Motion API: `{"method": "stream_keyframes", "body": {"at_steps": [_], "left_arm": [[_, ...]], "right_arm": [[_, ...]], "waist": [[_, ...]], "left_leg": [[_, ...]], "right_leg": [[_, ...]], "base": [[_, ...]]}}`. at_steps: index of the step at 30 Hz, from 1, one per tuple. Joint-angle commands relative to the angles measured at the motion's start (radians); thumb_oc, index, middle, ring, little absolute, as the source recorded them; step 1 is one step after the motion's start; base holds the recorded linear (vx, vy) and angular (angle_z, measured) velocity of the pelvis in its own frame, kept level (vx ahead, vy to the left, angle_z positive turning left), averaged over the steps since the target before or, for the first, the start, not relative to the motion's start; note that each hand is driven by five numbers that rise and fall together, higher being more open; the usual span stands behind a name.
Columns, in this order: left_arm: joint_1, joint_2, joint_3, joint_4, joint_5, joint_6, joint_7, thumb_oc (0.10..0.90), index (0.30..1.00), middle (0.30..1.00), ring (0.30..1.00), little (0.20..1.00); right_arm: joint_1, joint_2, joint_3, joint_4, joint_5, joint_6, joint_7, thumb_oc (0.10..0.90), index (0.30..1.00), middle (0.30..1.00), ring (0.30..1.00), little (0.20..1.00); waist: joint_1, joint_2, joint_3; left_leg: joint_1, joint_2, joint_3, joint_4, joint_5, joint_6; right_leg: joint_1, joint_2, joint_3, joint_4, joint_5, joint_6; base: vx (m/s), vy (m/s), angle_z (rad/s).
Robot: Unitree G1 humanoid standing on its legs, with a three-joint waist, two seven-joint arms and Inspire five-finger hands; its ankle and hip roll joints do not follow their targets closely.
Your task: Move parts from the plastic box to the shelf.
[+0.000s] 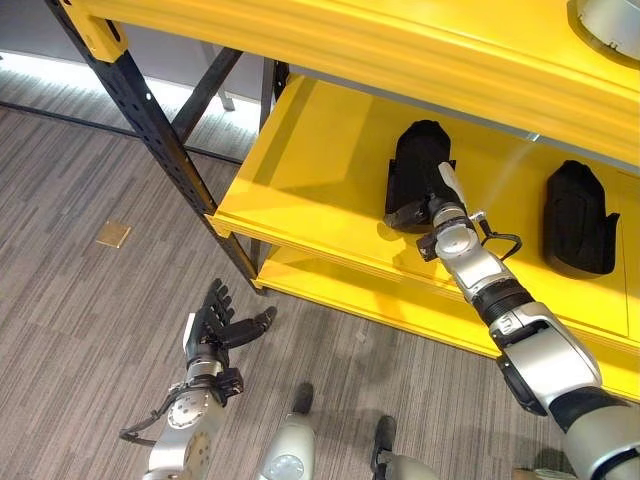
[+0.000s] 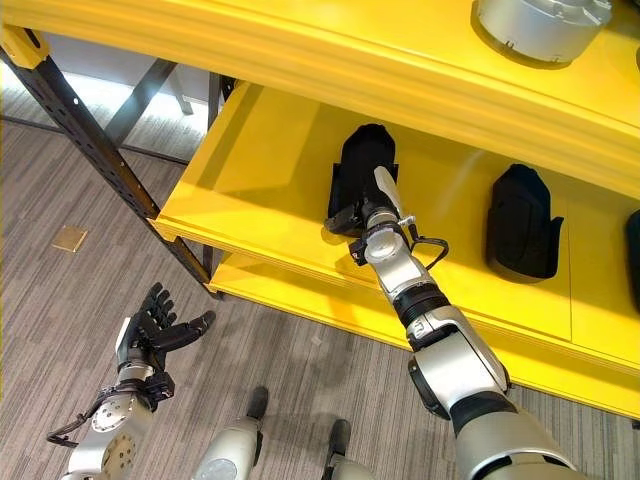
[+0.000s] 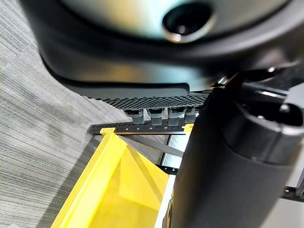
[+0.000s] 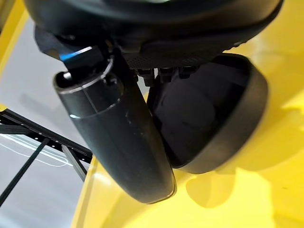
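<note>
R hand [image 2: 352,212] sits on the black part [image 2: 362,160] on the yellow shelf [image 2: 250,170]; its fingers are hidden against the part, so grip can't be told. Part's near end is covered by the hand. Silver round part [image 2: 540,25] on the upper shelf is cut off by the top edge. Another dark item [image 2: 634,245] is cut at the right edge, too little visible to identify.

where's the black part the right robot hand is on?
Black part sits on the yellow shelf, left of a second black part, under the right robot hand.
</note>
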Motion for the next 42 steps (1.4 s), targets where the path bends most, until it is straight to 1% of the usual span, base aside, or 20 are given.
{"method": "stream_keyframes", "body": {"at_steps": [1, 9, 12, 20, 25, 28, 33, 36, 42], "left_arm": [[0.011, 0.093, -0.008, -0.092, -0.008, -0.1, 0.002, 0.9, 1.0, 1.0, 1.0, 1.0], [0.005, 0.093, -0.015, -0.088, -0.009, -0.096, -0.003, 0.9, 1.0, 1.0, 1.0, 1.0], [0.002, 0.096, -0.02, -0.088, -0.006, -0.096, -0.009, 0.9, 1.0, 1.0, 1.0, 1.0], [-0.001, 0.09, -0.024, -0.08, -0.011, -0.096, -0.012, 0.9, 1.0, 1.0, 1.0, 1.0], [-0.004, 0.089, -0.027, -0.076, -0.005, -0.091, -0.014, 0.9, 1.0, 1.0, 1.0, 1.0], [-0.002, 0.087, -0.025, -0.072, -0.001, -0.086, -0.017, 0.9, 1.0, 1.0, 1.0, 1.0], [0.001, 0.081, -0.029, -0.074, 0.0, -0.084, -0.018, 0.9, 1.0, 1.0, 1.0, 1.0], [0.001, 0.078, -0.034, -0.065, 0.014, -0.075, -0.023, 0.9, 1.0, 1.0, 1.0, 1.0], [0.011, 0.074, -0.031, -0.06, 0.02, -0.07, -0.022, 0.9, 1.0, 1.0, 1.0, 1.0]], "right_arm": [[-0.124, -0.013, 0.006, -0.091, -0.002, -0.08, -0.035, 0.9, 1.0, 1.0, 1.0, 1.0], [-0.123, -0.01, -0.006, -0.111, 0.009, -0.084, -0.036, 0.9, 1.0, 1.0, 1.0, 1.0], [-0.136, -0.022, 0.014, -0.127, -0.024, -0.085, -0.022, 0.9, 1.0, 1.0, 1.0, 1.0], [-0.134, -0.037, 0.012, -0.129, -0.023, -0.09, -0.022, 0.9, 1.0, 1.0, 1.0, 1.0], [-0.109, -0.063, 0.012, -0.167, -0.037, -0.088, -0.011, 0.9, 1.0, 1.0, 1.0, 1.0], [-0.086, -0.085, 0.003, -0.178, -0.037, -0.088, -0.007, 0.9, 1.0, 1.0, 1.0, 1.0], [-0.065, -0.092, -0.017, -0.168, -0.025, -0.09, -0.013, 0.9, 1.0, 1.0, 1.0, 1.0], [-0.014, -0.119, -0.047, -0.172, -0.019, -0.088, -0.017, 0.9, 1.0, 1.0, 1.0, 1.0], [0.018, -0.131, -0.073, -0.166, -0.01, -0.087, -0.027, 0.9, 1.0, 1.0, 1.0, 1.0]], "waist": [[-0.014, -0.057, -0.09], [-0.018, -0.059, -0.103], [-0.022, -0.059, -0.113], [-0.03, -0.061, -0.132], [-0.042, -0.061, -0.139], [-0.051, -0.059, -0.146], [-0.063, -0.057, -0.153], [-0.08, -0.046, -0.159], [-0.088, -0.037, -0.161]], "left_leg": [[-0.069, 0.058, -0.006, 0.09, -0.085, -0.02], [-0.057, 0.062, -0.003, 0.085, -0.087, -0.021], [-0.046, 0.063, 0.0, 0.077, -0.087, -0.022], [-0.021, 0.066, 0.007, 0.057, -0.083, -0.022], [-0.013, 0.071, 0.014, 0.052, -0.081, -0.025], [-0.003, 0.075, 0.02, 0.048, -0.081, -0.027], [0.013, 0.08, 0.027, 0.041, -0.082, -0.028], [0.027, 0.084, 0.035, 0.029, -0.079, -0.028], [0.032, 0.088, 0.04, 0.021, -0.076, -0.03]], "right_leg": [[-0.014, -0.175, -0.006, 0.083, -0.016, 0.077], [-0.008, -0.173, -0.001, 0.083, -0.02, 0.077], [-0.003, -0.172, 0.002, 0.081, -0.023, 0.077], [0.007, -0.17, 0.008, 0.072, -0.021, 0.078], [0.014, -0.168, 0.011, 0.068, -0.023, 0.076], [0.017, -0.167, 0.013, 0.067, -0.025, 0.075], [0.017, -0.162, 0.022, 0.069, -0.029, 0.076], [0.019, -0.159, 0.029, 0.069, -0.031, 0.075], [0.018, -0.157, 0.031, 0.069, -0.034, 0.075]], "base": [[0.0, 0.0, 0.0], [0.0, 0.0, 0.0], [0.0, 0.0, 0.0], [0.0, -0.002, -0.02], [0.0, -0.002, -0.01], [0.0, 0.0, 0.0], [0.0, -0.002, -0.04], [0.01, -0.011, -0.14], [0.0, -0.001, -0.01]]}}
